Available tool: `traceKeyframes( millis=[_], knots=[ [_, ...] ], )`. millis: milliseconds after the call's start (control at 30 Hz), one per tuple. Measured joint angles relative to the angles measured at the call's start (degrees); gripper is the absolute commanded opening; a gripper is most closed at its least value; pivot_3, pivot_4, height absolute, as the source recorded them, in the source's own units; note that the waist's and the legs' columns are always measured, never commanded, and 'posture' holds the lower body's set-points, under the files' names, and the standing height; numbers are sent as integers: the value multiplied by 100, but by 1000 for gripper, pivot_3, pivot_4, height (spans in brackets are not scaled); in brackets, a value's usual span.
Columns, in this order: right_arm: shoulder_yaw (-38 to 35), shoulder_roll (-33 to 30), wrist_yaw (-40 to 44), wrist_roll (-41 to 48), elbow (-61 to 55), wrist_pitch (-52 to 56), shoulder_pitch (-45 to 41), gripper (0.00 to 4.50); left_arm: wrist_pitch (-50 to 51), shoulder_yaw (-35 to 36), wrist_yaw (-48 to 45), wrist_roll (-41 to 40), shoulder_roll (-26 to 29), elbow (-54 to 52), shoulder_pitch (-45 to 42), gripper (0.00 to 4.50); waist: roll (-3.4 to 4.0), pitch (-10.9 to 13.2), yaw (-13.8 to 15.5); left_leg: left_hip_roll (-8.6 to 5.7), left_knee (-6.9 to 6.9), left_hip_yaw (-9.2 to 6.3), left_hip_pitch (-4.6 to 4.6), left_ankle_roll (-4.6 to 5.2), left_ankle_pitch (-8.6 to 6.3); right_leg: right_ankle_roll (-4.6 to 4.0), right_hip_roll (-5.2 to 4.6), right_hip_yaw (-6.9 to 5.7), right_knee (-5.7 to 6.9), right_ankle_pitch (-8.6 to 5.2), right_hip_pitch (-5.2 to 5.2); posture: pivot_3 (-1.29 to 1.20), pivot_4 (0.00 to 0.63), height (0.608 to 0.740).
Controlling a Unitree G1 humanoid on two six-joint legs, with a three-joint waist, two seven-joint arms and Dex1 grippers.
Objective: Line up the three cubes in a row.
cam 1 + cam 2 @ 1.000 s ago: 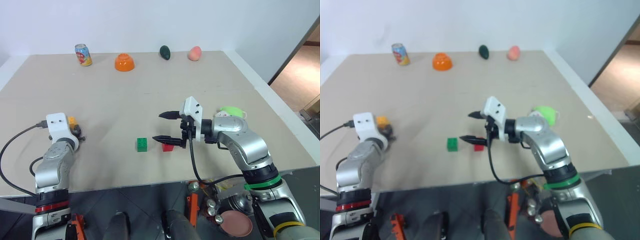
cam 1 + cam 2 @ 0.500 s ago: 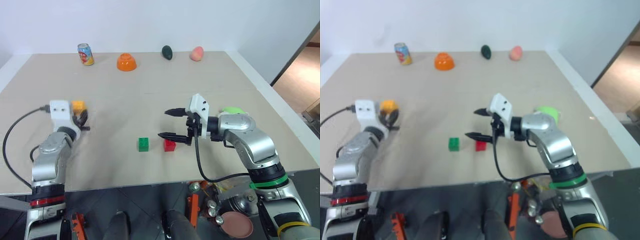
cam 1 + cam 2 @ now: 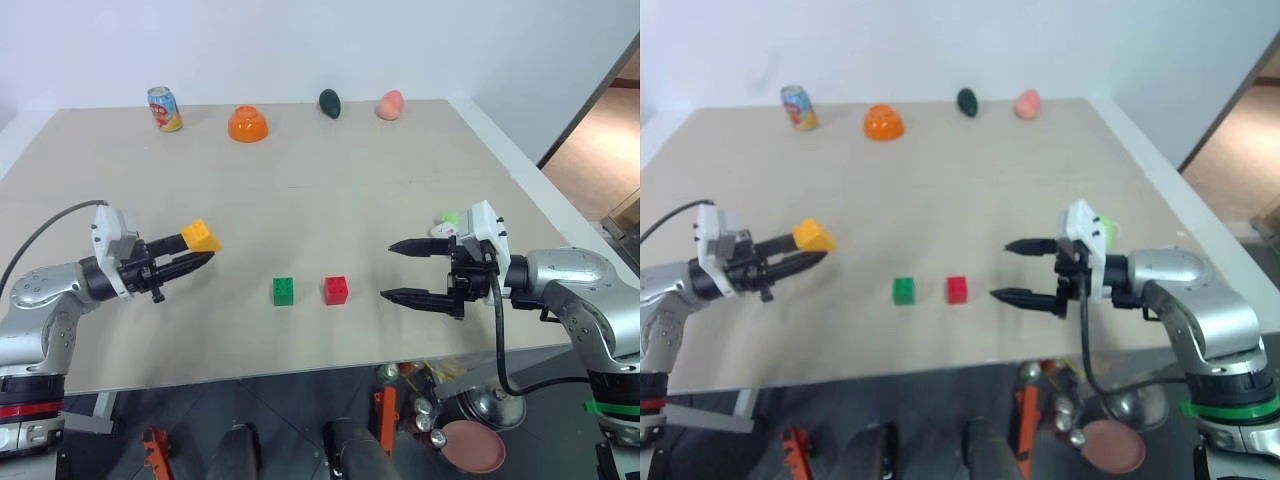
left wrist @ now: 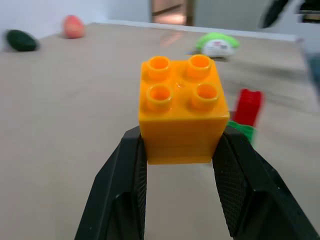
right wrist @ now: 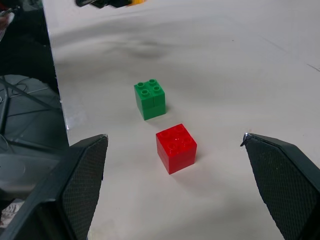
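My left gripper (image 3: pixel 200 254) is shut on the yellow-orange cube (image 3: pixel 201 236), holding it above the table at the left with its fingers pointing toward the middle. In the left wrist view the cube (image 4: pixel 181 107) sits studs-up between the two black fingers (image 4: pixel 122 185). The green cube (image 3: pixel 283 291) and the red cube (image 3: pixel 336 290) rest side by side on the table near the front edge, a small gap between them. My right gripper (image 3: pixel 392 270) stands open to the right of the red cube, apart from it, fingers pointing at it. The right wrist view shows the red cube (image 5: pixel 176 148) and the green cube (image 5: pixel 149 99).
A soda can (image 3: pixel 166 109), an orange bowl (image 3: pixel 248 124), a dark green fruit (image 3: pixel 330 102) and a peach (image 3: pixel 390 105) line the table's far edge. A green-capped mushroom toy (image 3: pixel 450 219) lies just behind my right gripper. The table's front edge (image 3: pixel 300 375) is close to the cubes.
My left gripper lifted the yellow-orange cube and swung round to point toward the middle. My right gripper drew back to the right, away from the red cube, staying open.
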Motion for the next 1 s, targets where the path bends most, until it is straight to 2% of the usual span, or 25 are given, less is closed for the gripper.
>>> traceKeyframes(
  millis=[167, 400, 567, 1000],
  knots=[
    [-35, 37, -250, 178, -349, 139, 204, 4500, -1065, -751, -962, 547, -63, 800, -389, 1286, 0, 0, 13, -3, 11, 3, -4, 0, 0, 2, -6, 2, 0, 1, 3, 0, 150, 738],
    [-124, 13, -469, 313, -603, 259, 412, 4500, -1836, -1224, -1796, 943, -94, 2081, -1169, 1286, 0, 0, 15, 0, 8, 0, -6, 1, 0, 2, 0, 0, 1, 1, -1, 0, 150, 738],
    [-170, 12, -608, 397, -731, 307, 501, 4500, -1960, -1374, -1923, 985, -97, 2609, -1569, 1286, 0, 0, 10, -1, 9, 1, -7, 1, -1, 5, 0, 3, 1, 2, 0, 0, 150, 738],
    [-248, 13, -788, 414, -816, 323, 618, 4500, -2312, -1771, -1933, 934, -51, 3150, -1562, 1286, 0, 0, 13, 0, 11, 0, -6, 3, 0, 6, 0, 2, 3, 3, 1, 0, 150, 738]
  ],
)
